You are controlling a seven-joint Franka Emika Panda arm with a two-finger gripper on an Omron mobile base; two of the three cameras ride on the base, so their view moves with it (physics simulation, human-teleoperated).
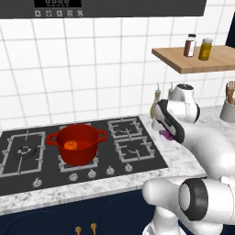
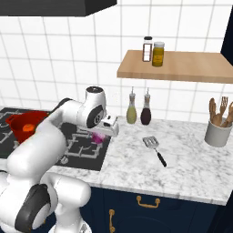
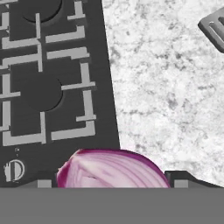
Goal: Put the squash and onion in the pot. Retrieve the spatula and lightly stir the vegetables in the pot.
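Hand fingers gripping the onion in the air above the hob's right edge; onion half hidden. Squash sits in pot. Spatula lies mid-worktop.

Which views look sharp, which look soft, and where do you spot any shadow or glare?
Left base view: soft, slightly blurred; round deep red pot shaded inside. Right base view: crisper; slim grey metal spatula casts almost no shadow, no glare. Hand view: purple-magenta onion close and soft-edged, evenly lit.
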